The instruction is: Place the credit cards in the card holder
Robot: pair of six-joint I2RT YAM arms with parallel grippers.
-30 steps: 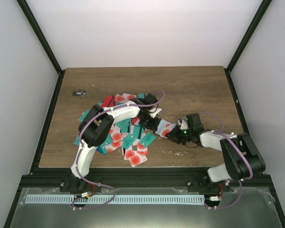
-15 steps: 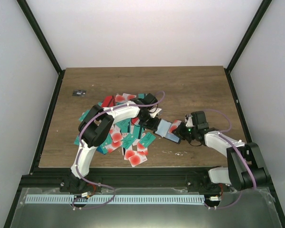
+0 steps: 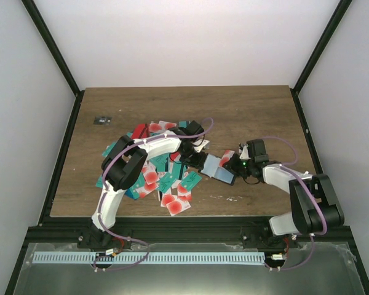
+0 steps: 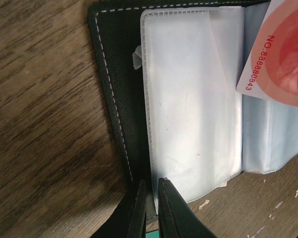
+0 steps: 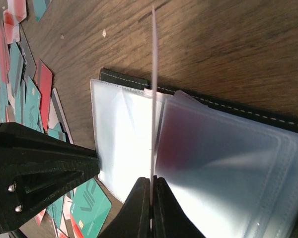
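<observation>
The card holder point(image 3: 218, 169) lies open on the wood, black cover point(image 4: 114, 89) down and clear sleeves point(image 5: 223, 148) up. My left gripper point(image 3: 203, 161) point(image 4: 150, 184) is shut on the cover's near edge, pinning it beside the sleeves. My right gripper point(image 3: 235, 165) point(image 5: 152, 182) is shut on a white credit card with a red circle point(image 3: 226, 158) point(image 4: 283, 54). That card point(image 5: 153, 89) stands on edge over the sleeves, at the fold between two of them. The other credit cards point(image 3: 160, 178) lie in a heap under the left arm.
A tiny dark grey object point(image 3: 102, 120) sits at the table's far left. Teal cards point(image 5: 89, 210) lie just beyond the holder's left edge, close to the left gripper's black body point(image 5: 39, 168). Black frame posts border the table on both sides.
My right gripper has carried the card a little toward the far side, off the flat of the holder, so the light-blue sleeves now show. The left arm has stayed put.
</observation>
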